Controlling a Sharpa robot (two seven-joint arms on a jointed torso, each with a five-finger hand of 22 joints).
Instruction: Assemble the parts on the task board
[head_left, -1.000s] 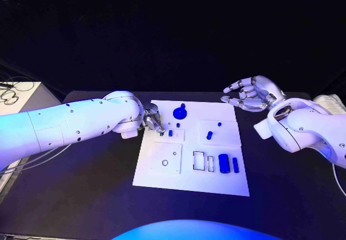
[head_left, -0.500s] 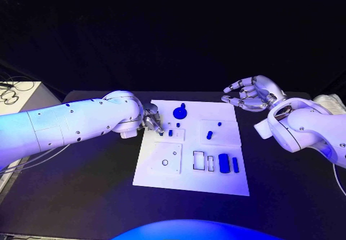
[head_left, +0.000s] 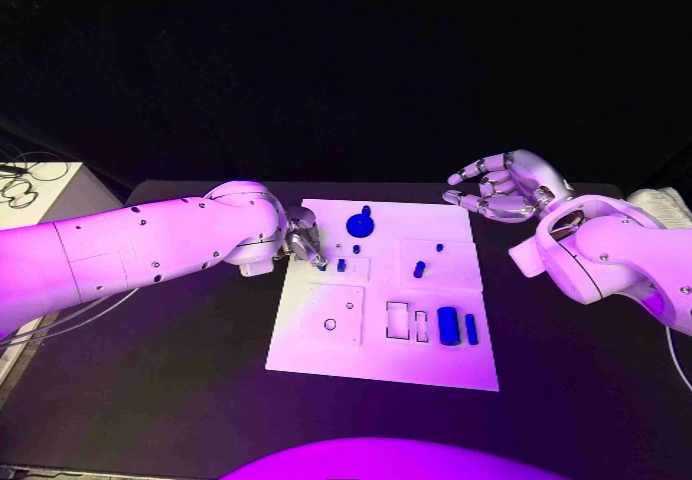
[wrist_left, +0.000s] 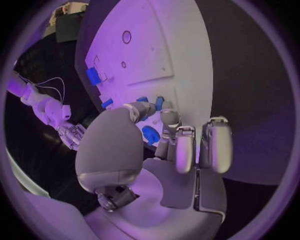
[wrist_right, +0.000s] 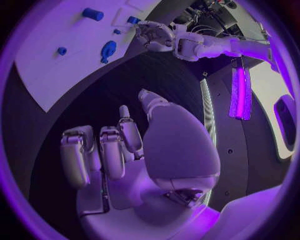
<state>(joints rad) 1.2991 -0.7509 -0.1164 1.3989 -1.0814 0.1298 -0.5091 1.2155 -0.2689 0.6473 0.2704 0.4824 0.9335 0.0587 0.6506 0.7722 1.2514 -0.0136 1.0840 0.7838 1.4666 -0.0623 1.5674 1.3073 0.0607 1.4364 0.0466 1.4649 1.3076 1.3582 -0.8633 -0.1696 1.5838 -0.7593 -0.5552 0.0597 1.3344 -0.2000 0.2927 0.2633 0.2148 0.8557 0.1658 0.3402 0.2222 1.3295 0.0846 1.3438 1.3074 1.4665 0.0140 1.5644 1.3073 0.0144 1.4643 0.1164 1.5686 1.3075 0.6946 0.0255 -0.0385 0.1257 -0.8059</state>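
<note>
The white task board (head_left: 378, 352) lies mid-table. On it are a round blue part with a knob (head_left: 361, 224), small blue pegs (head_left: 340, 265) (head_left: 418, 269), and two long blue pieces (head_left: 449, 326) beside empty slots (head_left: 397, 320). My left hand (head_left: 306, 243) hovers low over the board's far left edge, fingers curled, with its fingertips (wrist_left: 164, 116) close to a small peg (wrist_left: 159, 102). Whether they pinch anything is hidden. My right hand (head_left: 498, 190) hangs raised beyond the board's far right corner, fingers apart and loosely bent, holding nothing (wrist_right: 119, 150).
A square plate with a round hole (head_left: 330, 324) sits on the board's near left. A pale box with cables (head_left: 36, 190) stands off the table's left edge. Black table (head_left: 159, 400) surrounds the board.
</note>
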